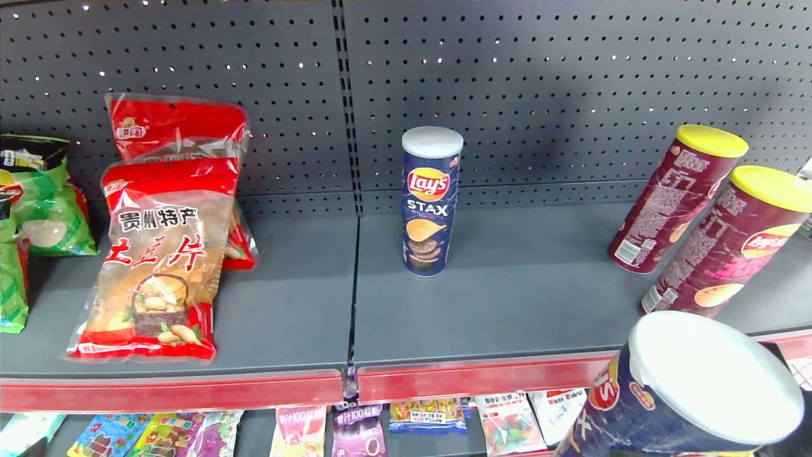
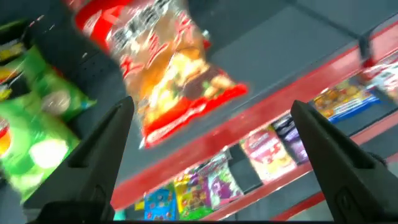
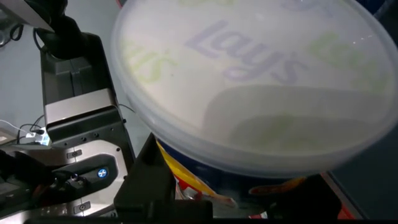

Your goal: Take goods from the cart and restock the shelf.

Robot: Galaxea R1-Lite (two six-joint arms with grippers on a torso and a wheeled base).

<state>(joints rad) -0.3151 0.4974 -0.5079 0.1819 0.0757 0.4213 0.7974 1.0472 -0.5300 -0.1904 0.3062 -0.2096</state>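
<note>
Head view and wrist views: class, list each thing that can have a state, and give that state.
Shelf chip can: upright, lid on.
Held chip can: lid on, aloft.
Maroon chip cans: standing, lids on.
Left gripper: open, empty.
Right gripper: shut on held chip can.

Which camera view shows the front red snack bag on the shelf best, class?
The head view: the front red bag sits whole on the grey shelf, before a second bag. The left wrist view catches it blurred, beyond the open left hand. The right wrist view faces the lid of a blue can.
</note>
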